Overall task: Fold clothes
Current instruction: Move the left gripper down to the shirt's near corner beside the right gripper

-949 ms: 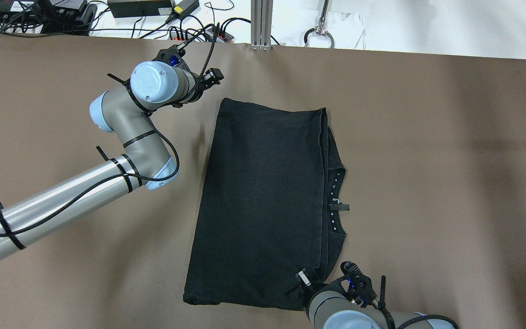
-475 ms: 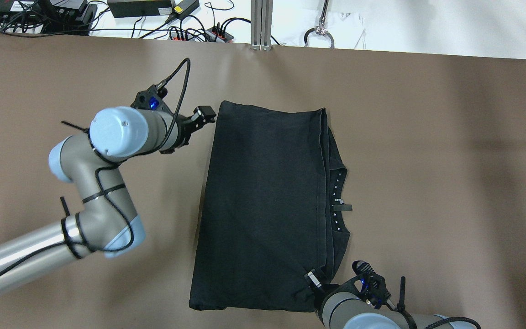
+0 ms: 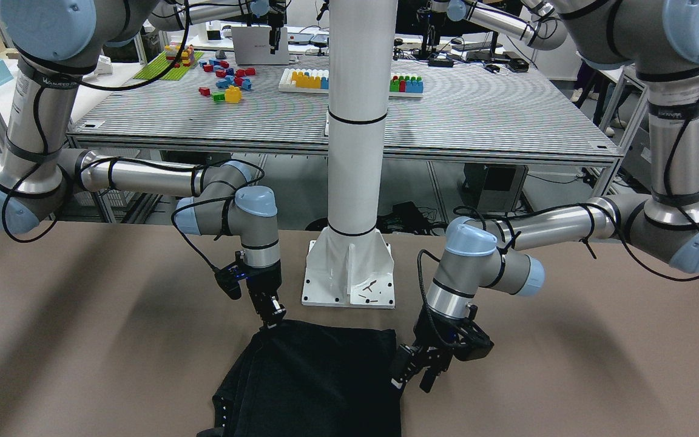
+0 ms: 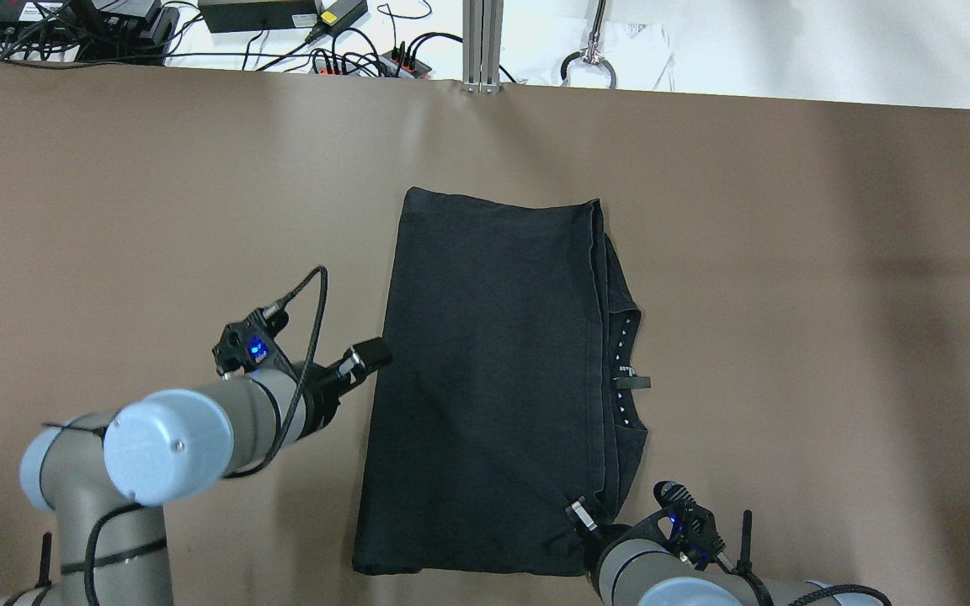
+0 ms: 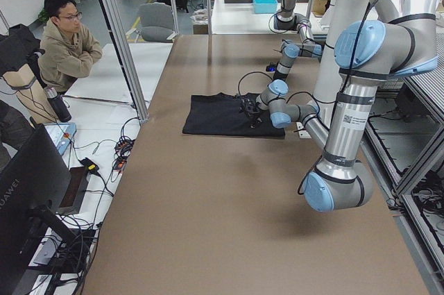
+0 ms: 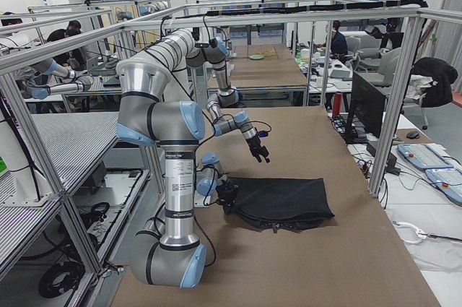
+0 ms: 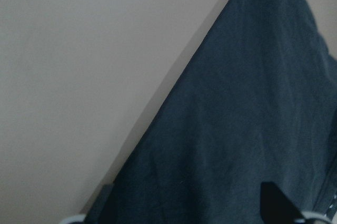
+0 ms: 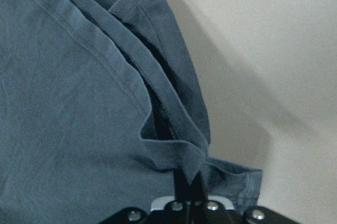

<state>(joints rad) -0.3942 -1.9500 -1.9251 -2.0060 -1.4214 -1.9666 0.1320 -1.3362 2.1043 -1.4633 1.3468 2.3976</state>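
The black garment [image 4: 493, 379] lies flat on the desk [image 4: 788, 337]. Your right end effector [image 4: 582, 515] pinches its near corner; the left end effector [image 4: 370, 355], spread and empty, hovers at the opposite edge: take the matching corner, all layers.

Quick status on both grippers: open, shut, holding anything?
Left gripper: open, holding nothing, over the black garment at its edge.
Right gripper: closed, pinching a corner fold of the black garment.
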